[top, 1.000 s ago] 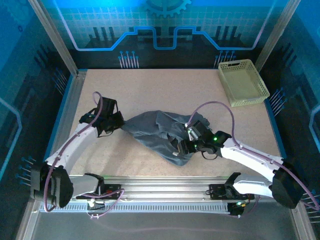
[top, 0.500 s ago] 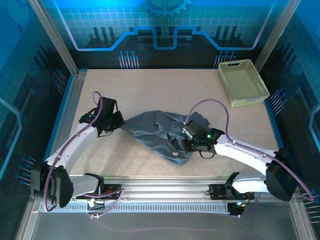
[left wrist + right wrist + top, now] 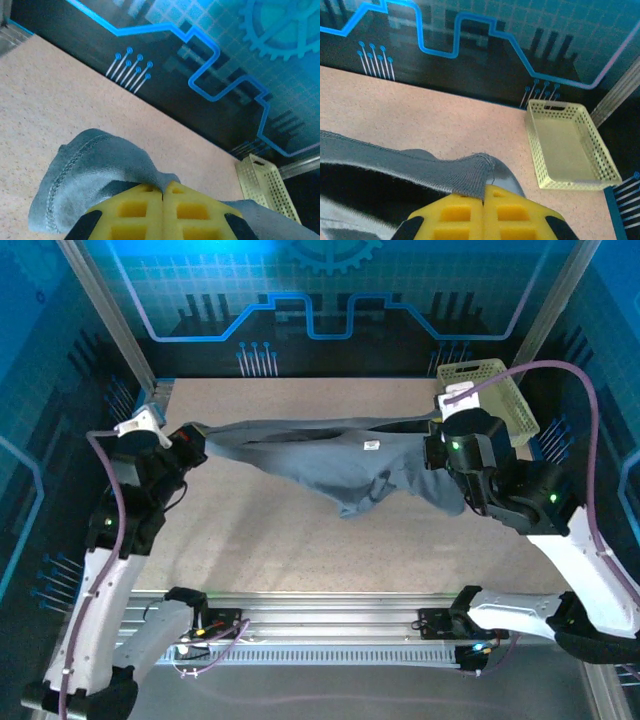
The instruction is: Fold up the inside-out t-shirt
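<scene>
Top view: the inside-out t-shirt, bunched a second ago, now stretches across the tabletop from the left gripper at nine o'clock to the right gripper at three. Left wrist: jaws clamped on its hem. Right wrist: jaws pinching its edge.

You have even, fairly bright overhead light — the tan surface reads clearly, shadows faint. The back wall glows blue along the top. In your left wrist view the t-shirt stitching is crisp — the wall behind is clear too.
</scene>
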Controlling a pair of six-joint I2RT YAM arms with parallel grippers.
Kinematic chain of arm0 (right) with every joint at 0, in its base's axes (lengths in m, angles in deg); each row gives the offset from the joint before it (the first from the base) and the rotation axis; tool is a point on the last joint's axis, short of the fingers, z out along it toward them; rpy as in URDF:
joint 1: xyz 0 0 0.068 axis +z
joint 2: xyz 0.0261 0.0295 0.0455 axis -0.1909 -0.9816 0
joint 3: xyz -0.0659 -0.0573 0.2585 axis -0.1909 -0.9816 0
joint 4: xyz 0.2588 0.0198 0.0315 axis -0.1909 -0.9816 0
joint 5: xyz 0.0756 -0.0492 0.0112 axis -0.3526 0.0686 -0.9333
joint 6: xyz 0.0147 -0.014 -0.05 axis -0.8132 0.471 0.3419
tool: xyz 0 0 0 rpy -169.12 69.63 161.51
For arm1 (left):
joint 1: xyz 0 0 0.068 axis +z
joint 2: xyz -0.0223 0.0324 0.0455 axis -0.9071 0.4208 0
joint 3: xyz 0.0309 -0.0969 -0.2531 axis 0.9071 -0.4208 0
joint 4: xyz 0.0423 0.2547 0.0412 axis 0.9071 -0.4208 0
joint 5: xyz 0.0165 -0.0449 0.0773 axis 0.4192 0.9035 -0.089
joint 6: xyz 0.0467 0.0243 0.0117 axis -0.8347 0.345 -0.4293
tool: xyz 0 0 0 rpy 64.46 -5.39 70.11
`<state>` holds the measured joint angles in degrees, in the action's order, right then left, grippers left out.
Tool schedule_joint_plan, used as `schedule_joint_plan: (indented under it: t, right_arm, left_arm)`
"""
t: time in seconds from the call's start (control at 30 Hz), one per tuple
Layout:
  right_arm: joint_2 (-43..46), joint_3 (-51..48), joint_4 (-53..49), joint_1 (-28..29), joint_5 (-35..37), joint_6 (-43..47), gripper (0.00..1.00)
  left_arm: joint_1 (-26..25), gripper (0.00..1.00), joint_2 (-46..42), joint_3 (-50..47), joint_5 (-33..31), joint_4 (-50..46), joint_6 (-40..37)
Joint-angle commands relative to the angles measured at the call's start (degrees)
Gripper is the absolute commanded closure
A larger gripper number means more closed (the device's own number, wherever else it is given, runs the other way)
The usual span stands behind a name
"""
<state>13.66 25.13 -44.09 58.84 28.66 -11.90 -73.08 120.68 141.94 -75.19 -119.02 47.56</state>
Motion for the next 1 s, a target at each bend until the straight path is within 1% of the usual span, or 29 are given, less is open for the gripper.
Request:
schedule_joint_plan:
  t: [0.0, 0.03, 0.1, 0.17, 0.2, 0.27, 0.3, 0.37, 0.43, 0.5, 0.6, 0.67, 0.73, 0.87, 0.97]
  right_arm:
    - [-8.0, -2.5, 1.1, 2.8, -1.9, 2.0, 1.0]
    - [-9.7, -3.9, 2.4, 3.3, -4.3, 1.2, 1.0]
    - [-13.8, -7.3, 5.3, 4.8, -10.1, -1.5, 0.98]
    - [-17.2, -10.7, 7.4, 6.2, -15.5, -4.0, 0.91]
    - [-18.5, -12.7, 8.8, 7.1, -17.8, -4.9, 0.78]
    - [-19.7, -16.2, 10.5, 8.3, -20.3, -6.4, 0.47]
    - [-19.5, -17.9, 10.5, 8.4, -20.5, -7.1, 0.39]
    - [-17.1, -21.3, 10.3, 7.2, -19.6, -8.1, 0.31]
    - [-13.3, -25.4, 10.9, 3.4, -21.4, -8.3, 0.27]
    - [-8.4, -30.4, 13.0, -1.9, -26.0, -8.4, 0.25]
    - [-4.4, -37.0, 14.7, -10.1, -31.4, -10.0, 0.25]
    - [-3.5, -40.5, 15.2, -13.5, -32.8, -11.3, 0.25]
    - [-3.7, -43.7, 16.2, -14.8, -34.4, -12.1, 0.25]
    - [-6.3, -48.3, 20.8, -14.8, -37.6, -14.6, 0.23]
    - [-9.4, -49.1, 23.0, -15.0, -36.7, -16.3, 0.23]
  left_arm:
    - [1.4, 1.0, 7.1, -0.4, -6.8, -6.5, 1.1]
    - [2.2, 1.0, 9.3, -0.7, -6.5, -8.4, 1.5]
    - [4.1, 1.0, 13.3, -3.2, -3.1, -9.8, 2.8]
    - [5.9, 1.0, 14.8, -6.8, 0.0, -8.3, 3.7]
    - [6.7, 1.0, 14.9, -8.6, 1.3, -7.3, 4.1]
    - [8.1, 1.0, 14.9, -11.2, 2.6, -5.8, 4.4]
    - [8.7, 1.0, 14.8, -12.0, 2.8, -5.3, 4.4]
    - [9.4, 1.0, 15.0, -12.9, 3.0, -4.7, 4.0]
    - [9.7, 1.0, 15.4, -13.4, 2.8, -4.3, 3.5]
    - [9.9, 1.0, 15.9, -14.0, 2.7, -3.7, 3.5]
    - [10.0, 1.0, 16.1, -14.9, 3.1, -2.7, 4.0]
    - [10.1, 1.0, 16.0, -15.2, 3.4, -2.4, 4.2]
    - [10.1, 1.0, 15.8, -15.3, 3.6, -2.2, 4.2]
    - [10.1, 1.0, 15.9, -15.8, 3.9, -2.0, 4.0]
    - [10.1, 1.0, 15.8, -16.0, 4.1, -2.0, 4.0]
